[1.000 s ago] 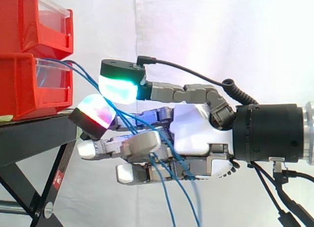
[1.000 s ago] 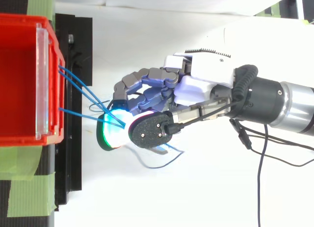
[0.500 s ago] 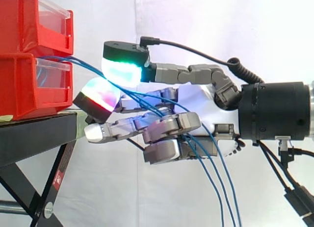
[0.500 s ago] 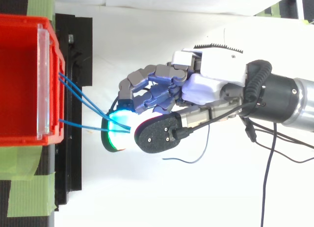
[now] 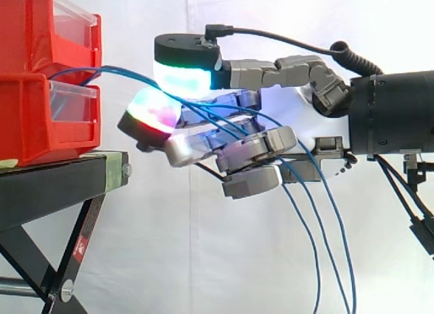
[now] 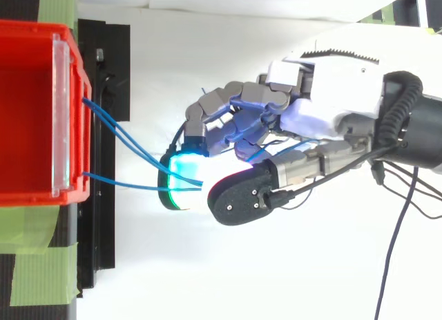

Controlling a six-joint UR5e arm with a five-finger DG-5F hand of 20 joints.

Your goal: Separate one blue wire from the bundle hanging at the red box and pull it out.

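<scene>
Three blue wires [image 5: 102, 69] leave the front of the lower red bin [image 5: 34, 117] and arc rightward into my hand [image 5: 291, 131]. They run between the green-glowing thumb pad [image 5: 184, 75] and a red and magenta fingertip [image 5: 152, 110]. From there they pass through the curled fingers and hang down at the right. In the top view the wires [image 6: 124, 185] span the gap from the red bin [image 6: 27, 113] to my hand [image 6: 324, 92], which sits well right of the bin. My hand is shut on the wires.
A second red bin [image 5: 47, 29] is stacked on the lower one, both on the black stand [image 5: 47, 192]. Green tape [image 6: 34, 278] is stuck on the stand beside the bin. A white curtain hangs behind.
My hand has moved right, away from the bin, and clearly upward. The wires now span a longer gap, and their loose ends hang farther right.
</scene>
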